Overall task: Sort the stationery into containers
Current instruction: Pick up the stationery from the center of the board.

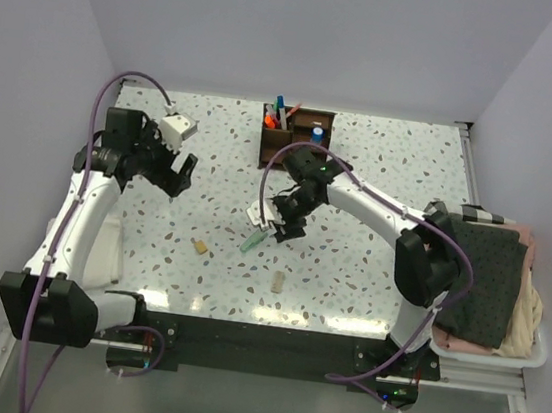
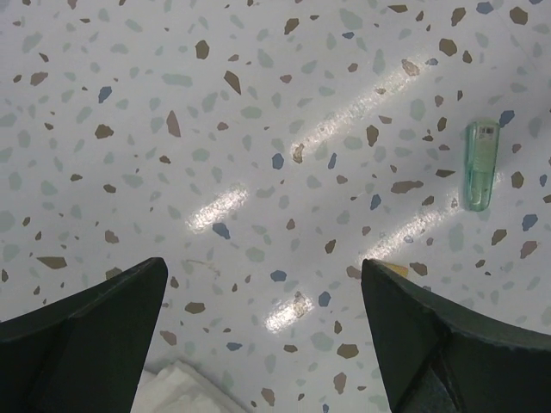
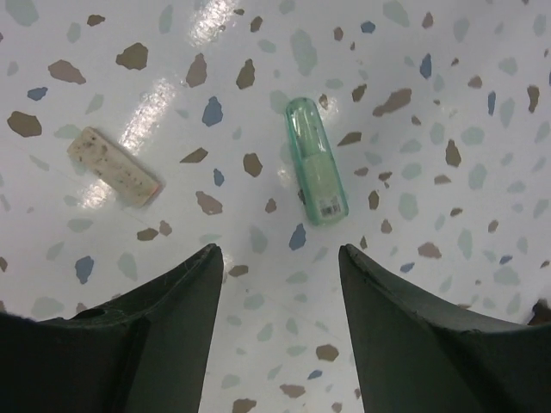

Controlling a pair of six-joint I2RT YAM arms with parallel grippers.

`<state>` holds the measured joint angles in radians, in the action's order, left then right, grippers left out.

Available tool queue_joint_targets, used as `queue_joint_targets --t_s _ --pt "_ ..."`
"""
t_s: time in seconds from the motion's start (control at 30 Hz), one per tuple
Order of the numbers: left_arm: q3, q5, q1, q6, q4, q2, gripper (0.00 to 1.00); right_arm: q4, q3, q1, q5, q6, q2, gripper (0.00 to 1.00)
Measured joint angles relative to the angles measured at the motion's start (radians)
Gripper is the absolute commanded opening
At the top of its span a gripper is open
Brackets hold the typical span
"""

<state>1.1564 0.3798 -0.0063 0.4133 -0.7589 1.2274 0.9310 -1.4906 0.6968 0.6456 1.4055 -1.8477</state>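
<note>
The dark brown organizer box (image 1: 297,137) stands at the back centre and holds pens, an orange marker and a blue-capped piece. A green marker (image 1: 254,241) lies on the speckled table. It shows in the right wrist view (image 3: 314,163) just ahead of my open, empty right gripper (image 3: 277,251), and at the far right of the left wrist view (image 2: 482,163). A tan eraser block (image 3: 114,166) lies to the marker's left. Two tan blocks (image 1: 200,247) (image 1: 276,282) lie nearer the front. My right gripper (image 1: 283,228) hovers beside the marker. My left gripper (image 1: 181,171) (image 2: 263,267) is open and empty above the table at the left.
A pile of dark and pink cloths (image 1: 489,278) fills a white tray (image 1: 532,357) at the right edge. A corner of white folded cloth (image 2: 185,389) lies under my left gripper. Walls close in the table at the back and sides.
</note>
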Motion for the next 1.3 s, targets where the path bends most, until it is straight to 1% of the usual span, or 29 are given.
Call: queue_joint_targets --t_s 0.17,0.4,0.53,1.0,1.1,1.2,1.23,1.3 --pt "-0.043 -0.023 0.008 0.011 -0.019 -0.06 1.0 -0.052 -0.005 0.043 0.0 0.079 -0.061 0.61" --pt "-0.075 -0.029 0.04 0.017 -0.037 -0.091 1.0 -0.063 -0.113 0.049 -0.019 0.116 -0.237 0.6" --pt "-0.075 -0.029 0.046 0.017 -0.038 -0.095 1.0 -0.055 -0.171 0.049 -0.039 0.134 -0.301 0.59" --pt "-0.092 -0.029 0.052 0.016 -0.035 -0.1 1.0 0.04 -0.229 0.049 -0.087 0.148 -0.341 0.53" --pt "-0.092 -0.029 0.052 0.016 -0.035 -0.1 1.0 0.045 -0.247 0.049 -0.088 0.141 -0.37 0.49" --pt "-0.092 -0.029 0.052 0.016 -0.035 -0.1 1.0 0.056 -0.265 0.049 -0.089 0.13 -0.383 0.41" --pt "-0.092 -0.029 0.053 0.016 -0.035 -0.1 1.0 0.06 -0.269 0.049 -0.089 0.124 -0.386 0.36" --pt "-0.092 -0.029 0.058 0.016 -0.035 -0.1 1.0 0.066 -0.27 0.049 -0.091 0.119 -0.386 0.31"
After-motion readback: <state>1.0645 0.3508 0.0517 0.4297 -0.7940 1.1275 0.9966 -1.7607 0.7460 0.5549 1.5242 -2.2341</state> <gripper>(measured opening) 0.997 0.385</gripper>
